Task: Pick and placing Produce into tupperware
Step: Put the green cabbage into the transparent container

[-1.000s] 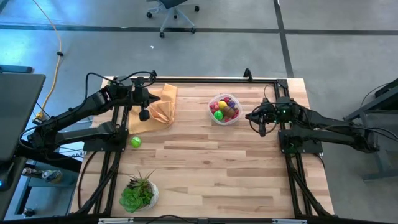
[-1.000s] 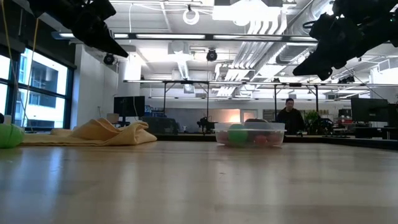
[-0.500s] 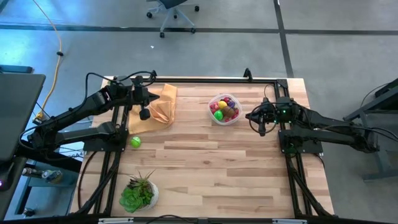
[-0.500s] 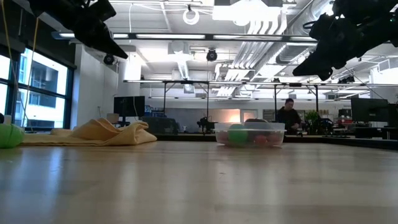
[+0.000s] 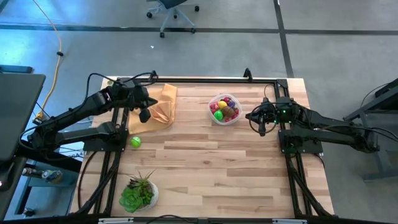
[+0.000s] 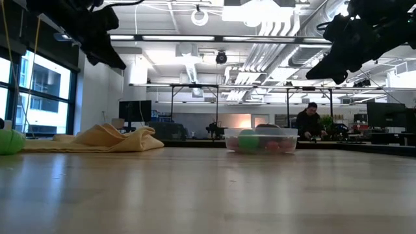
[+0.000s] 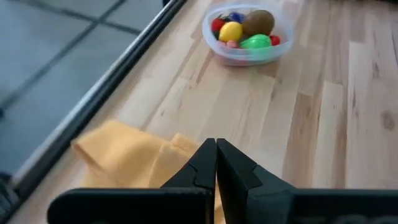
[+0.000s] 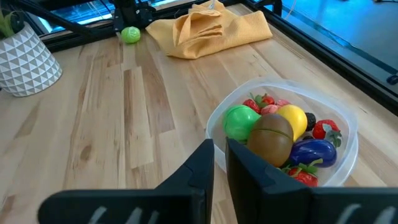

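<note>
The tupperware (image 5: pixel 212 103), a clear tub, stands on the table's far middle part, filled with produce (image 8: pixel 272 133): yellow, green, red, purple and one brown piece. One green ball (image 5: pixel 135 142) lies alone on the wood near the left edge. My left gripper (image 7: pixel 216 144) is shut and empty, hanging above the tan-orange cloth (image 5: pixel 163 106) at the far left. My right gripper (image 8: pixel 219 147) hangs just right of the tub. Its fingers are closed to a thin slit with nothing between them.
A leafy plant in a white patterned pot (image 5: pixel 139 193) stands near the front left. The cloth (image 8: pixel 211 28) lies crumpled by the far left rail. A black frame (image 5: pixel 205 81) runs along the table's edges. Bare wood lies between the tub and the plant.
My left gripper has rolled about its own pointing line and tipped a little further down, staying in place above the cloth. It stays shut. My right arm has kept still.
</note>
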`<action>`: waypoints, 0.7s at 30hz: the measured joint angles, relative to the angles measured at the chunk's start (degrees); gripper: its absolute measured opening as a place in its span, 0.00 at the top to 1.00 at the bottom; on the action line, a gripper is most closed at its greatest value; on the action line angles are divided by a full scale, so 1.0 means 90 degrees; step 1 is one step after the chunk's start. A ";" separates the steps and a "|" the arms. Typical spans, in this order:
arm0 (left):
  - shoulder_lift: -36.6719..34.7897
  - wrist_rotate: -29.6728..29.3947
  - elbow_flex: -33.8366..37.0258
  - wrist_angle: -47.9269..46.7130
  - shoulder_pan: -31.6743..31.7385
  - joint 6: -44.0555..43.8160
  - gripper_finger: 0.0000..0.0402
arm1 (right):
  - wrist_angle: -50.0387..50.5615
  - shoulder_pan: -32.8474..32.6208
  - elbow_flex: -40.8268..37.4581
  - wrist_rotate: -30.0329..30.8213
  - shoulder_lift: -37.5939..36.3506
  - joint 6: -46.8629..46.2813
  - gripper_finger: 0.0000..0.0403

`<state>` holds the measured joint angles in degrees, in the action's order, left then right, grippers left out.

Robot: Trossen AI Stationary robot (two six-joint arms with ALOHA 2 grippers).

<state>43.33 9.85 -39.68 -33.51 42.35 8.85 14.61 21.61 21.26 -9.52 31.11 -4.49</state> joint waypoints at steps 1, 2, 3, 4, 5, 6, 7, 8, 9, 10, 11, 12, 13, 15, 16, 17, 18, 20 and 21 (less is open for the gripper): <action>-0.0007 0.0000 0.0000 -0.0030 0.0002 -0.0191 0.99 | 0.0000 0.0001 0.0000 0.0000 0.0000 -0.0001 0.93; -0.0007 0.0002 -0.0001 -0.0033 0.0002 -0.0323 0.99 | 0.0000 0.0000 0.0000 0.0000 0.0000 -0.0002 0.93; -0.0007 0.0002 -0.0004 -0.0067 0.0007 -0.0367 0.99 | 0.0000 0.0000 0.0000 -0.0002 0.0000 -0.0002 0.93; -0.0005 0.0011 -0.0031 -0.0174 0.0007 -0.0371 0.99 | 0.0000 0.0001 0.0000 -0.0002 0.0000 -0.0002 0.93; 0.0002 -0.0013 -0.0099 -0.0365 0.0005 -0.0369 0.99 | 0.0000 0.0000 0.0000 -0.0002 0.0000 -0.0001 0.93; 0.0018 -0.0100 -0.0213 -0.0580 0.0001 -0.0368 0.99 | 0.0000 0.0000 0.0000 -0.0002 0.0000 0.0000 0.93; 0.0042 -0.0202 -0.0359 -0.0828 0.0001 -0.0367 0.99 | 0.0000 0.0000 0.0000 -0.0002 0.0000 -0.0001 0.93; 0.0069 -0.0301 -0.0537 -0.1135 0.0002 -0.0366 0.99 | 0.0000 0.0002 0.0000 0.0000 0.0000 -0.0002 0.93; 0.0114 -0.0409 -0.0731 -0.1484 0.0002 -0.0368 0.99 | 0.0000 0.0000 0.0000 -0.0002 0.0000 -0.0002 0.93; 0.0170 -0.0496 -0.0944 -0.1802 0.0003 -0.0368 0.99 | 0.0000 0.0000 0.0000 -0.0002 0.0000 -0.0001 0.93; 0.0234 -0.0591 -0.1186 -0.2115 0.0003 -0.0365 0.99 | 0.0000 0.0000 0.0000 -0.0002 0.0000 -0.0002 0.93; 0.0302 -0.0647 -0.1421 -0.2414 0.0002 -0.0363 0.99 | 0.0000 0.0002 0.0000 -0.0001 0.0000 -0.0002 0.93; 0.0366 -0.0705 -0.1640 -0.2713 0.0002 -0.0363 0.99 | 0.0000 0.0000 0.0000 -0.0002 0.0000 -0.0002 0.93; 0.0519 -0.0788 -0.2052 -0.3327 0.0002 -0.0368 0.99 | 0.0000 0.0001 0.0000 -0.0002 0.0000 -0.0002 0.93; 0.0591 -0.0819 -0.2229 -0.3597 0.0002 -0.0381 0.99 | 0.0000 0.0001 0.0000 -0.0002 0.0000 0.0000 0.93; 0.0665 -0.0841 -0.2402 -0.3913 0.0002 -0.0429 0.99 | 0.0000 0.0000 0.0000 -0.0002 0.0000 0.0000 0.93; 0.0734 -0.0840 -0.2549 -0.4237 0.0002 -0.0494 0.99 | 0.0000 0.0002 0.0000 -0.0002 0.0000 -0.0002 0.93; 0.0887 -0.0861 -0.2788 -0.4787 0.0002 -0.0617 0.99 | 0.0000 0.0000 0.0000 -0.0004 0.0000 -0.0002 0.93; 0.0947 -0.0926 -0.2858 -0.5025 0.0002 -0.0684 0.99 | 0.0000 0.0000 0.0000 -0.0002 0.0000 -0.0002 0.93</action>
<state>51.85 1.51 -65.40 -78.74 42.37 2.70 14.61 21.61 21.26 -9.54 31.11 -4.51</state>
